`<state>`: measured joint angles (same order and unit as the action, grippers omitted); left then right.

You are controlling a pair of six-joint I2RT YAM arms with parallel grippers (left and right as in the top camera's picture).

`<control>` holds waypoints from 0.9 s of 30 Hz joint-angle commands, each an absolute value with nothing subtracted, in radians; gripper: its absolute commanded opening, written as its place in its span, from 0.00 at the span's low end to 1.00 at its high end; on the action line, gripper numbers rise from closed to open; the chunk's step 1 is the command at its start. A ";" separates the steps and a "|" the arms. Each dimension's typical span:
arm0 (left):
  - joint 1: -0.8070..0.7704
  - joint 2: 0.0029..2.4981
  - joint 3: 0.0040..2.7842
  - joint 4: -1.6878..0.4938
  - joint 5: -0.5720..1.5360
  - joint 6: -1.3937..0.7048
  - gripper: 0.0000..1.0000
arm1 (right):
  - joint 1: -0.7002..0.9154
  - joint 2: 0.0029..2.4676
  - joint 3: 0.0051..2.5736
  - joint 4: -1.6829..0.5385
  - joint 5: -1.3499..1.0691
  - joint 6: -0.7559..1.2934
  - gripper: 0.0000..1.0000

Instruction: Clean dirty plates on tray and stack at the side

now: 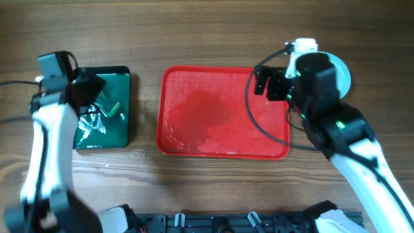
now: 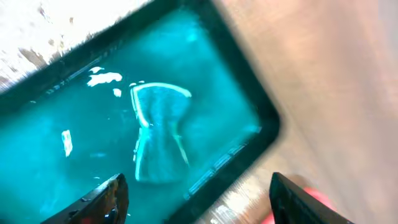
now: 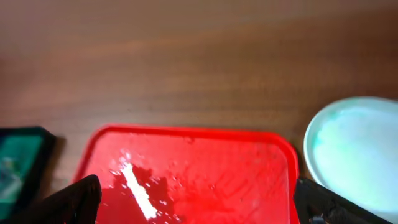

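Note:
The red tray [image 1: 213, 113] lies mid-table, wet and with no plates on it; it also shows in the right wrist view [image 3: 186, 180]. A pale light-blue plate [image 1: 343, 71] sits on the table just right of the tray, mostly hidden under my right arm; I cannot tell how many plates are stacked there. It shows at the right of the right wrist view [image 3: 357, 155]. My right gripper [image 1: 264, 81] [image 3: 199, 205] is open and empty over the tray's far right corner. My left gripper [image 1: 89, 90] [image 2: 199, 202] is open and empty over the green tray.
A smaller dark green tray [image 1: 123, 129] [image 2: 261, 118] lies at the left, wet, with a crumpled teal cloth [image 1: 107, 109] [image 2: 158, 134] in it. Bare wooden table surrounds both trays. Cables hang by both arms.

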<state>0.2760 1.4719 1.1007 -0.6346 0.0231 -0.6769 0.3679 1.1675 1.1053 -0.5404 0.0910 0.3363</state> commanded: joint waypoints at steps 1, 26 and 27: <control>0.279 1.287 1.105 -0.681 0.037 -0.659 1.00 | 0.373 1.026 1.106 -0.566 0.112 0.313 1.00; 0.279 1.161 1.104 -0.742 0.036 -0.659 1.00 | 0.373 0.543 1.104 -0.937 0.236 0.265 1.00; 0.279 1.161 1.104 -0.742 0.037 -0.659 1.00 | 0.373 0.543 1.104 -0.937 0.236 0.265 1.00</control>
<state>0.2760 1.1633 1.1023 -0.7418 0.0288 -0.6674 0.3706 0.5446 1.1057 -0.9360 0.2150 0.2821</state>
